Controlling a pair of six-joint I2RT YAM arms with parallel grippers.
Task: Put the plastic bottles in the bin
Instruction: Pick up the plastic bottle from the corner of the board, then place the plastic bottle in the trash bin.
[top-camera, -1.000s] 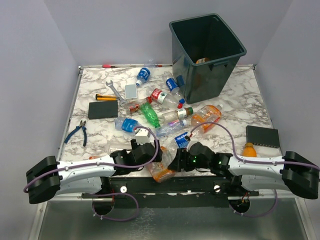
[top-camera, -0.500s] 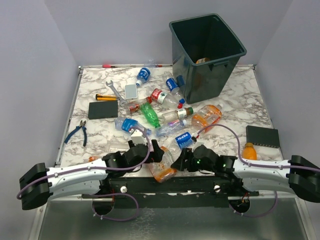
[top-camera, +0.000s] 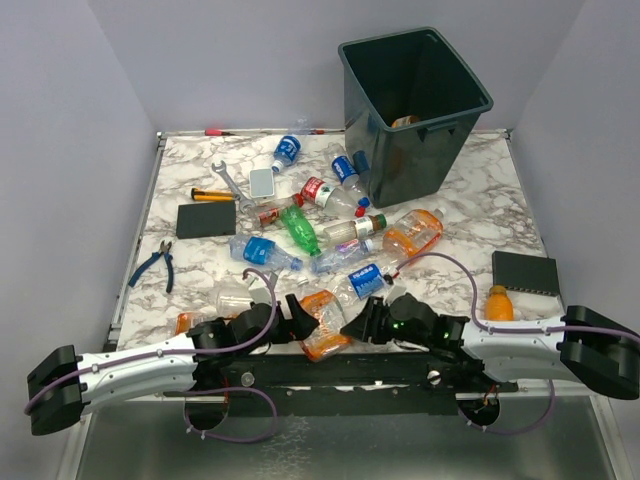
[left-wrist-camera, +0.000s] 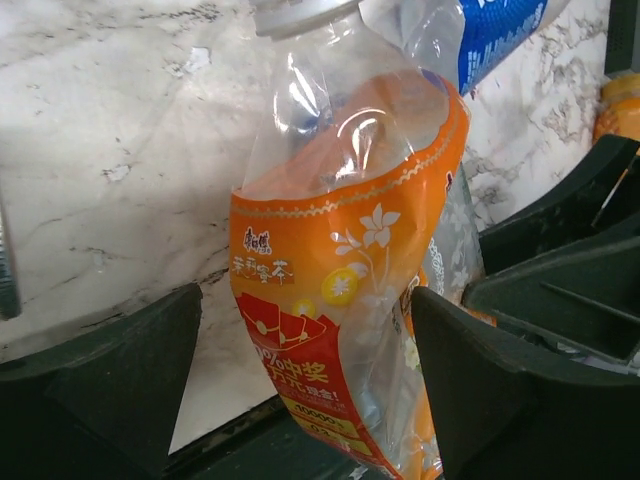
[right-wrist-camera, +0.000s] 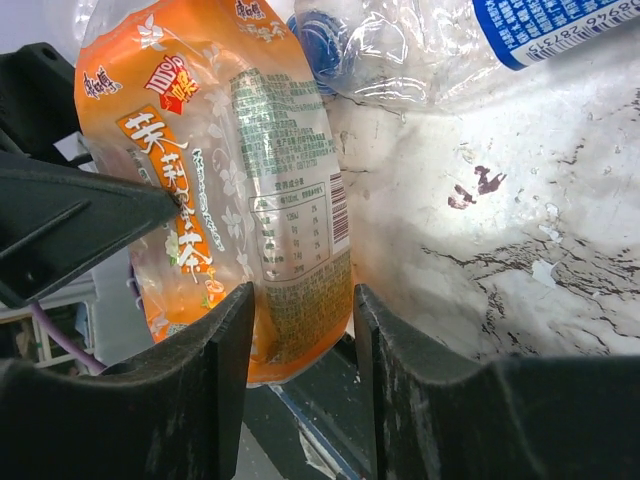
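A marble table (top-camera: 470, 200), plain walls all round. The bin (top-camera: 410, 150) stands at the far side with what may be one bottle inside, hard to tell from here. So nearly all the work is left: a scatter of bottles (top-camera: 330, 215) lies in front of the bin and to its left. Well nearer than the bin, a crumpled orange bottle (left-wrist-camera: 340, 300) with a clear top and an orange label. The right gripper (right-wrist-camera: 302, 300) is part open near its base. The left gripper (left-wrist-camera: 305, 310) straddles it, fingers spread wide.
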